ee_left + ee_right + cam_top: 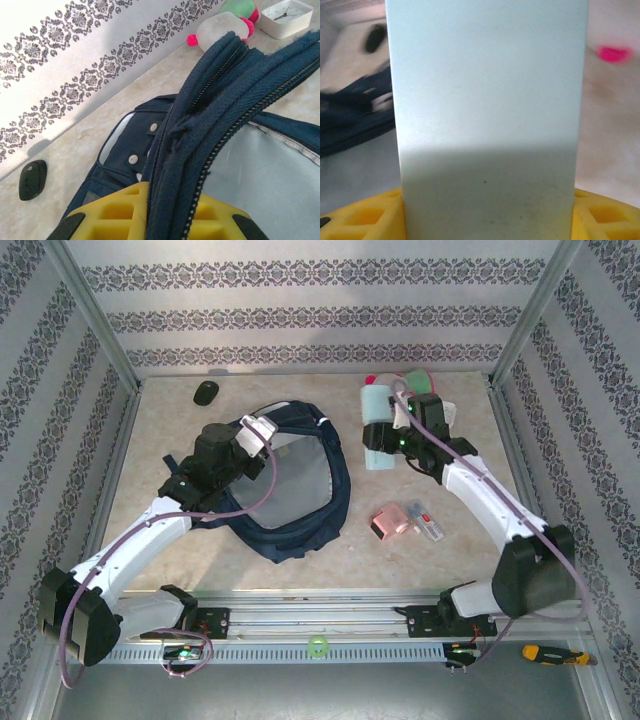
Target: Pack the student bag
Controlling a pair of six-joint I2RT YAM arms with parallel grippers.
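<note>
The student bag, a large dark navy backpack, lies open in the middle of the table with its pale lining showing. My left gripper is shut on the bag's zippered rim. The yellow fingers pinch the folded fabric at its back left and hold it raised. My right gripper is shut on a pale mint flat box to the right of the bag. In the right wrist view the box stands between the yellow fingers and hides what lies ahead.
A black mouse lies at the back left. Plush toys and a white clock sit at the back right. A pink item and a small packet lie right of the bag. A screwdriver rests by the front rail.
</note>
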